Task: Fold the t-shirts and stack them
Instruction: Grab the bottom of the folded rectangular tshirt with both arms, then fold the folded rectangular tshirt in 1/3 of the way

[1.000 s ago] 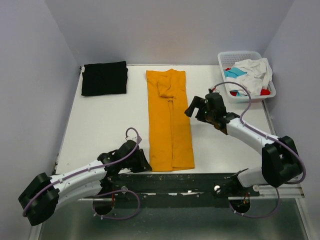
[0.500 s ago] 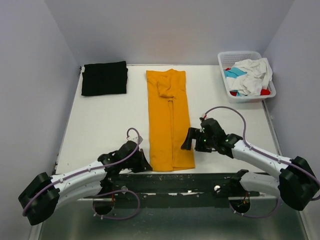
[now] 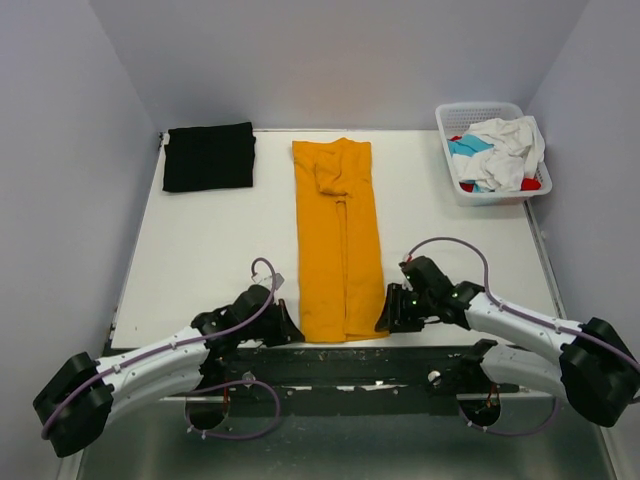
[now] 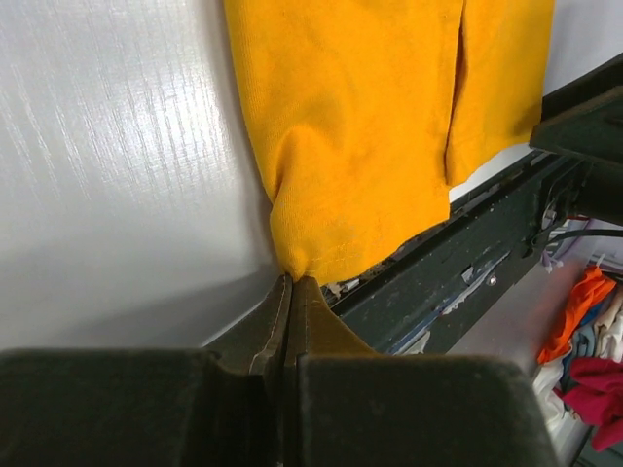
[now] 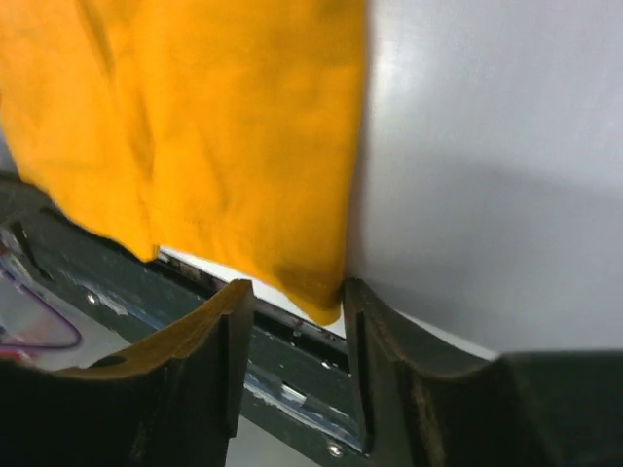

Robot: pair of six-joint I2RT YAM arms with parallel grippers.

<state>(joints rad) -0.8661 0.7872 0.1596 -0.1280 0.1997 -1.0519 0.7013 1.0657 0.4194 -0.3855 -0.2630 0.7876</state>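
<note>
Top external view: orange shirt (image 3: 340, 240), a long folded strip on the table (image 3: 210, 250). Left gripper (image 4: 290, 282) pinches its near left corner; right gripper (image 5: 297, 292) straddles the near right corner, jaws apart. Risk: a shallow right-hand pinch slips, skewing the fold.

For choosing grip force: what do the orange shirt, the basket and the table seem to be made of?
Orange shirt: soft matte cloth, probably cotton knit; it creases and puckers. Basket: white plastic, judging by its moulded lattice walls. Table: hard white top, slightly glossy, perhaps laminate; it shows light reflections.
</note>
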